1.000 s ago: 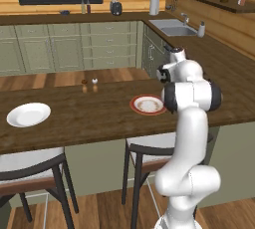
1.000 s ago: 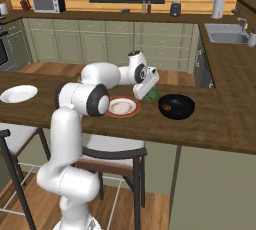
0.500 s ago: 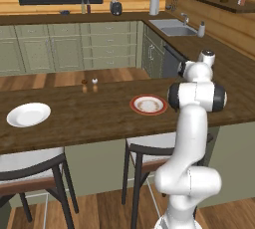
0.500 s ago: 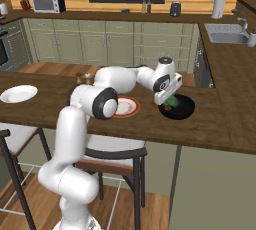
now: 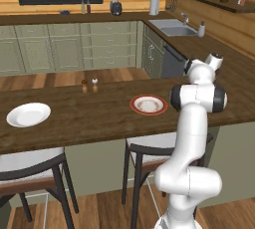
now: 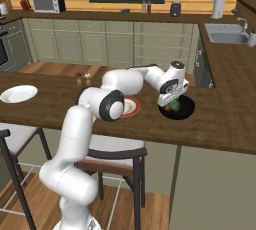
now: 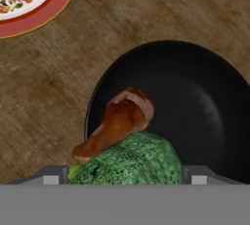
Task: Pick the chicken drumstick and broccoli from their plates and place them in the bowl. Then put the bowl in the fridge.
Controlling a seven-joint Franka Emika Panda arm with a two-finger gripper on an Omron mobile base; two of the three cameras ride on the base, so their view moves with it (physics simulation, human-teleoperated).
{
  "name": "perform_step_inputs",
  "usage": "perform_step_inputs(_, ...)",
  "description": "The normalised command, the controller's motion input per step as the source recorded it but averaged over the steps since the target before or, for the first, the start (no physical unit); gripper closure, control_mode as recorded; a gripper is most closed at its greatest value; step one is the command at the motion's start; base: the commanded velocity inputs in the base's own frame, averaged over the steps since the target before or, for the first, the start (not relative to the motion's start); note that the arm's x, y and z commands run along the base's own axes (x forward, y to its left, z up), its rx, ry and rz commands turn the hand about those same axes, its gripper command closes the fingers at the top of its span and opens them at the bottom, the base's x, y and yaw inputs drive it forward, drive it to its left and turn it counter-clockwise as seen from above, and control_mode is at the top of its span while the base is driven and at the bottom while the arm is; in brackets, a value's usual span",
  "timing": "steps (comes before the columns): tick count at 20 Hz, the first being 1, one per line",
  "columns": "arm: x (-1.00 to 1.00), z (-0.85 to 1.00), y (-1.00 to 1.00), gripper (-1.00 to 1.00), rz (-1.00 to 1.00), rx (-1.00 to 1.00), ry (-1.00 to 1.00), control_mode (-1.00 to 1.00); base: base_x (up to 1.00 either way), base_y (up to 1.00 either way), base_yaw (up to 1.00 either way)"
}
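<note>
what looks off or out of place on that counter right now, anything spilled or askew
Nothing spilled or damaged. The chicken drumstick lies in the black bowl, its thin end up on the rim. The tool holds the broccoli over the bowl. The red-rimmed plate and white plate sit flat.

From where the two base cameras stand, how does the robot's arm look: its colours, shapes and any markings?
The arm is made of glossy white rounded segments, joined by dark grey to black ring-shaped joints. Its links are thick and tube-like. The hand is white with dark parts. No cables or markings can be made out on it.
</note>
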Motion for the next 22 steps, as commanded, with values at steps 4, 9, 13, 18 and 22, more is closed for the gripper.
perform_step_inputs(4, 0.0, -0.15, 0.0, -1.0, -0.05, 0.0, 0.0, -1.0, 0.0, 0.0, 0.0)
perform_step_inputs(9, 0.02, -0.01, 0.0, -1.0, -0.07, 0.0, 0.0, -1.0, 0.0, 0.0, 0.0)
perform_step_inputs(13, 0.05, 0.21, 0.0, -1.0, -0.05, 0.0, 0.0, -1.0, 0.0, 0.0, 0.0)
perform_step_inputs(18, -0.14, 0.34, -0.03, -1.0, -0.05, 0.02, 0.0, -1.0, 0.0, 0.0, 0.0)
perform_step_inputs(22, -0.88, 0.1, -0.24, -1.0, -0.34, 0.02, 0.0, -1.0, 0.0, 0.0, 0.0)
